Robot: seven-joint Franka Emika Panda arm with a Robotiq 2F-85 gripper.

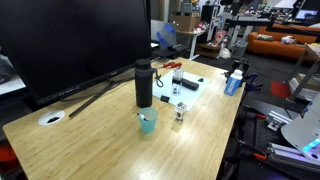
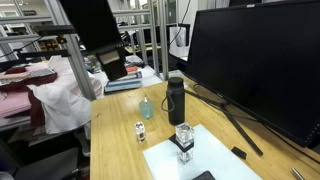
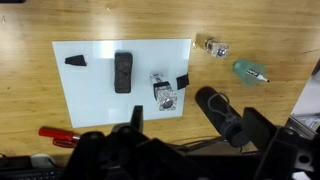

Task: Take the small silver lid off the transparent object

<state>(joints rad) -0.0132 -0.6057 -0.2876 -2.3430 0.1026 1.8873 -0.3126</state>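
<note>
Small silver lid (image 2: 140,125) caps the transparent object (image 2: 140,133), upright on the wooden table (image 2: 112,125) near the teal cup (image 2: 147,107), untouched because the gripper (image 3: 160,150) hangs high overhead, jaws fully open.

Colour rundown, all placed off the black bottle (image 1: 144,84), which is matte black top to bottom. It stands on a table (image 1: 60,140) of pale honey wood with fine grain streaks. Just beside the bottle is a see-through teal cup (image 1: 148,122). Near the bottle, the transparent object (image 1: 179,113) is colourless, and the small silver lid (image 2: 140,125) is shiny grey. Further from the bottle there's a plain white mat (image 3: 95,90) with a clear jar (image 3: 164,94) that has a black part, a black bar (image 3: 122,72) and a small black wedge (image 3: 75,60). The monitor (image 1: 75,40) behind the bottle is black. There's a white disc (image 1: 52,118) well off to its side.
</note>
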